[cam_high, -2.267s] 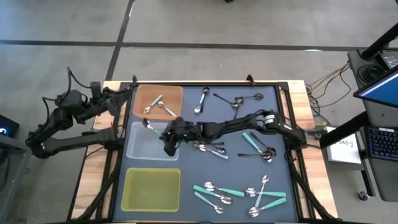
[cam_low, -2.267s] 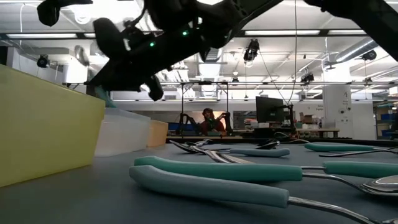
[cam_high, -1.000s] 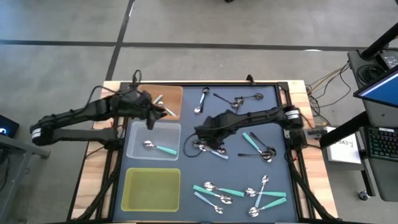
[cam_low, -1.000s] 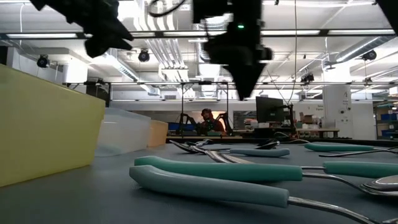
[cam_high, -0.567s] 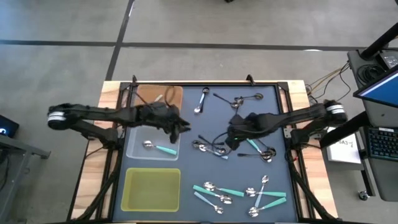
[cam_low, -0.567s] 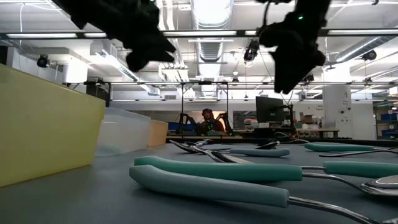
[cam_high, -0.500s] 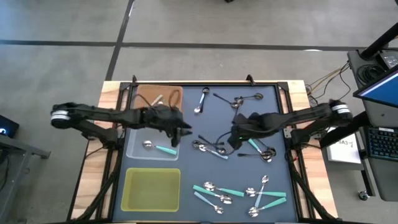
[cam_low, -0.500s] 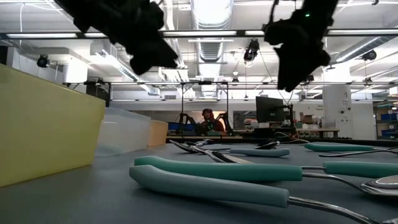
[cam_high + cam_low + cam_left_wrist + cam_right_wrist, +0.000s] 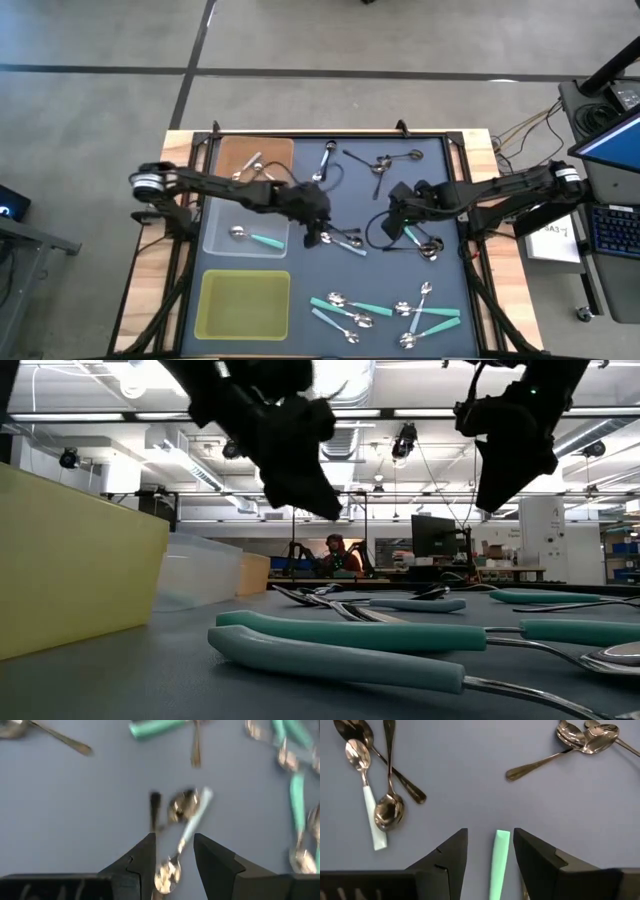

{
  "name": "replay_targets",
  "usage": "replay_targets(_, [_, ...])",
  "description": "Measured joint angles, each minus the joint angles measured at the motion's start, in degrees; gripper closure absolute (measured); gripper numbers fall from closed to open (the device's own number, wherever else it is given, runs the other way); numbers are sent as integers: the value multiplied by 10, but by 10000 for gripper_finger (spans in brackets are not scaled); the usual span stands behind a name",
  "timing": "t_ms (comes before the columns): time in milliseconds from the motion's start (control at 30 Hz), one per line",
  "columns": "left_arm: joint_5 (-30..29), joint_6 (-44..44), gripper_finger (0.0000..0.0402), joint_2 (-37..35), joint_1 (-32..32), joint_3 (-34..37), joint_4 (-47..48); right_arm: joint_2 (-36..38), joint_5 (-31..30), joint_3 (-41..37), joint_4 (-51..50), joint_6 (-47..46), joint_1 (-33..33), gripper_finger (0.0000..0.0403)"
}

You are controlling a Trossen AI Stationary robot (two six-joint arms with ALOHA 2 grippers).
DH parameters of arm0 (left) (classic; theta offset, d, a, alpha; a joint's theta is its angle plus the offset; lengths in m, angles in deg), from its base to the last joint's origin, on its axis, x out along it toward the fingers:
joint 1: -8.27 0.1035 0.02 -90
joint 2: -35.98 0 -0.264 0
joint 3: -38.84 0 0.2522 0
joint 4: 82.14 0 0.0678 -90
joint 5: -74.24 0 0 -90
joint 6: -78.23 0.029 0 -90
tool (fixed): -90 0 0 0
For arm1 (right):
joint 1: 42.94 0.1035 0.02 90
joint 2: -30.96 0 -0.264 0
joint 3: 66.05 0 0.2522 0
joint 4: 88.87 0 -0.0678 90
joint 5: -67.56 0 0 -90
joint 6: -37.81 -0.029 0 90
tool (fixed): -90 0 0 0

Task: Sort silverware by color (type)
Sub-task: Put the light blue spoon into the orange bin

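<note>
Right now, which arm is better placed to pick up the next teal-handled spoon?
Probably right: the open right gripper already straddles a teal handle. The left gripper, also open, hovers over a mixed pile.

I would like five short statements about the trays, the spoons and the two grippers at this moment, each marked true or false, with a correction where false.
1. The yellow-green tray holds no spoon. True.
2. The clear tray holds three spoons. False: only one teal-handled spoon lies in it.
3. The left gripper is over the orange tray. False: it is over the dark mat, above the spoon cluster beside the clear tray.
4. The right gripper is open, with a teal handle between its fingers. True.
5. The left gripper is shut on a spoon. False: its fingers stand apart, nothing held.
</note>
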Motion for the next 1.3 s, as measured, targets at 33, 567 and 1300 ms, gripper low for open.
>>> replay_targets(33, [2, 15, 287, 16, -6, -19, 39, 0, 1, -2, 1, 4, 0, 252])
replay_targets(567, [6, 188, 287, 222, -48, -261, 219, -2, 2, -13, 1, 28, 0, 259])
replay_targets(1300, [-38, 201, 320, 290, -48, -285, 269, -3, 2, -13, 0, 26, 0, 257])
